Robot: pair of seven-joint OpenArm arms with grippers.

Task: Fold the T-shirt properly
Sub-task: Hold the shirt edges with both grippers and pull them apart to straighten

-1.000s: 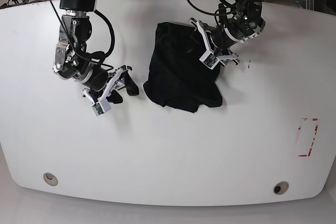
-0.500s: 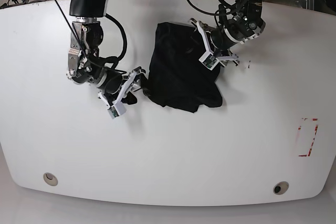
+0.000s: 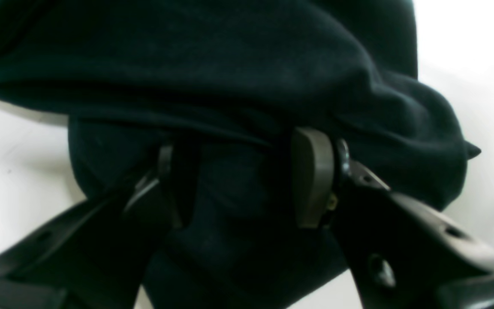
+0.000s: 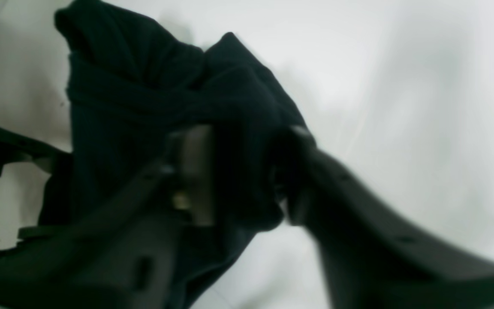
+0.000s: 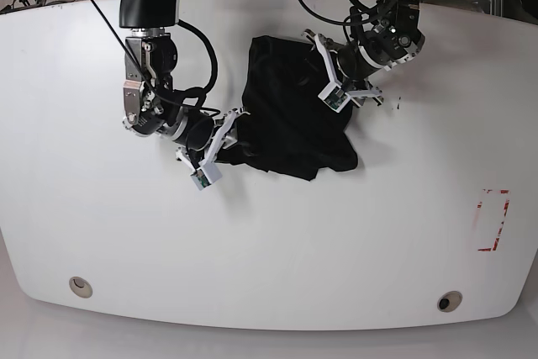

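progress: early, shirt [image 5: 290, 115] bunched, no neat fold yet, flattening and folds all left | place: table [image 5: 269, 241] centre, toward 12 | axis: roughly 12–6, wider at 6; collar end unclear | left gripper [image 3: 238, 180]: part open over cloth at shirt's 3 edge | right gripper [image 4: 238, 171]: narrow, cloth between jaws at 8 corner

Both arms are black, jointed and bulky, with loops of black cable running along them. The right arm [image 5: 150, 56] has a boxy black upper housing at twelve o'clock and silvery metal around its wrist joint. The left arm [image 5: 393, 23] shows similar silver fittings. Each ends in white brackets and dark fingers [image 3: 311, 176] with olive-grey pads and small screws.
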